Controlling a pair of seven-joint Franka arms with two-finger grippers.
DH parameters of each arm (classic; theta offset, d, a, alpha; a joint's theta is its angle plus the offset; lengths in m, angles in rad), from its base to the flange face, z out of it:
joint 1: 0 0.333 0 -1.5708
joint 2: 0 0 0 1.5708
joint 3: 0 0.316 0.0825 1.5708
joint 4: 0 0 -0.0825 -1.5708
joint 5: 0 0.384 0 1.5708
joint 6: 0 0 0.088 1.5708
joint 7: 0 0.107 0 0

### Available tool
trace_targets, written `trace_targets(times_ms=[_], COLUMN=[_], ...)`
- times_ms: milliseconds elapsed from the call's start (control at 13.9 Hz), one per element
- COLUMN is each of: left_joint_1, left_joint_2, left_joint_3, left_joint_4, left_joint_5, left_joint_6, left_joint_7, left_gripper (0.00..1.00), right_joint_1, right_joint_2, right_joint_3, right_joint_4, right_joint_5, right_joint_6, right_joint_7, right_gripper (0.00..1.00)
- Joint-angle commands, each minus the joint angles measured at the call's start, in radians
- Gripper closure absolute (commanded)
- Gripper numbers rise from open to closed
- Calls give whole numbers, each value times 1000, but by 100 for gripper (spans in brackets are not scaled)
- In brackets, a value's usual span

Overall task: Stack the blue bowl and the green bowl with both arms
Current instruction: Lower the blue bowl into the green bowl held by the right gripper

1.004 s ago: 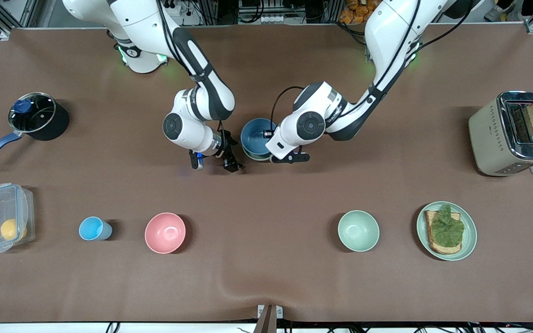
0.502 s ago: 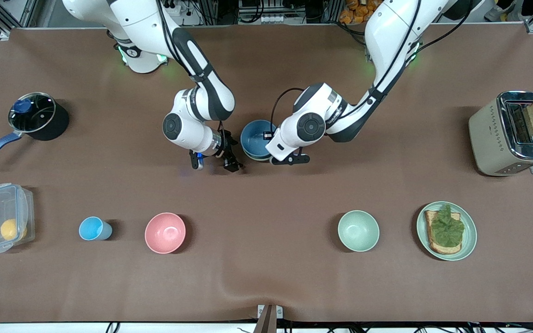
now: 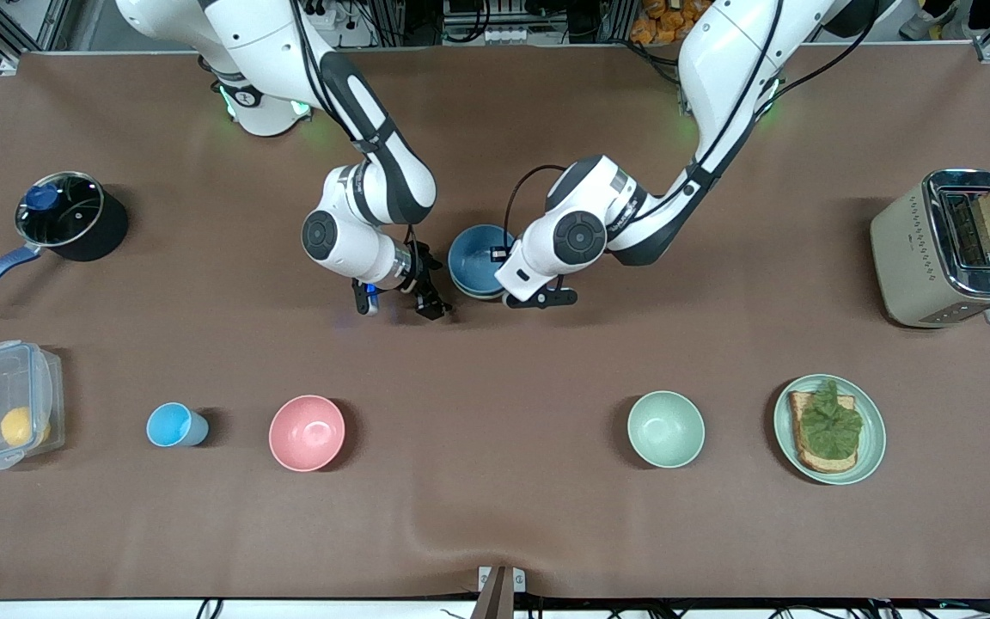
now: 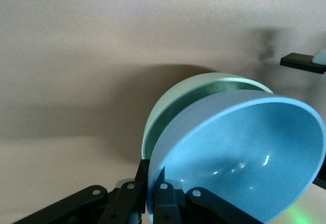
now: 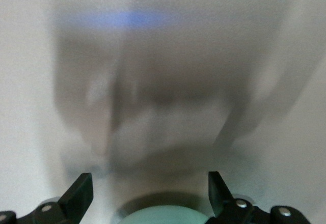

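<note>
The blue bowl (image 3: 476, 256) sits nested in the green bowl (image 3: 474, 295), mid-table near the arms' bases. Only the green bowl's rim shows under it. My left gripper (image 3: 504, 258) is shut on the blue bowl's rim. In the left wrist view the left gripper (image 4: 154, 186) pinches the wall of the blue bowl (image 4: 239, 158), and the green bowl (image 4: 168, 112) shows around it. My right gripper (image 3: 431, 307) hangs open and empty just beside the stack, toward the right arm's end. In the right wrist view the right gripper (image 5: 148, 191) is spread wide, with the green bowl's edge (image 5: 163, 216) low between the fingers, untouched.
A paler mint bowl (image 3: 665, 428), a pink bowl (image 3: 307, 432), a light-blue cup (image 3: 173, 425), a green plate (image 3: 873, 434) with toast and a lidded plastic box (image 3: 3, 404) stand nearer the front camera. A pot (image 3: 70, 215) and a toaster (image 3: 950, 248) stand at the table's ends.
My left gripper has shifted slightly with the blue bowl, which still sits in the green bowl. The right arm has not moved.
</note>
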Motion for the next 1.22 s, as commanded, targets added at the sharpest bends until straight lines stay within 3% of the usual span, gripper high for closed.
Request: trace_targets(times_ms=[0, 645, 717, 789, 861, 1147], left_joint_1=[-8, -24, -22, -24, -25, -16], left_joint_2=[16, 51, 50, 48, 44, 1], left_joint_3=[7, 8, 7, 8, 7, 7], left_joint_4=[15, 45, 45, 45, 45, 45], left_joint_5=[29, 55, 55, 70, 98, 107], left_joint_6=[1, 1, 2, 1, 1, -13], left_joint_7=[-40, -45, -42, -37, -43, -51], left_gripper=[100, 100, 65, 16, 0, 0], right_joint_1=[5, 8, 8, 8, 8, 8], right_joint_2=[5, 5, 5, 7, 7, 7], right_joint_3=[2, 2, 2, 2, 2, 2], right_joint_4=[8, 8, 8, 8, 8, 8], right_joint_5=[32, 30, 30, 30, 32, 30], right_joint_6=[-3, -3, -4, -3, -3, -4], right_joint_7=[-24, -28, -28, -28, -28, -30], right_gripper=[0, 0, 0, 0, 0, 0])
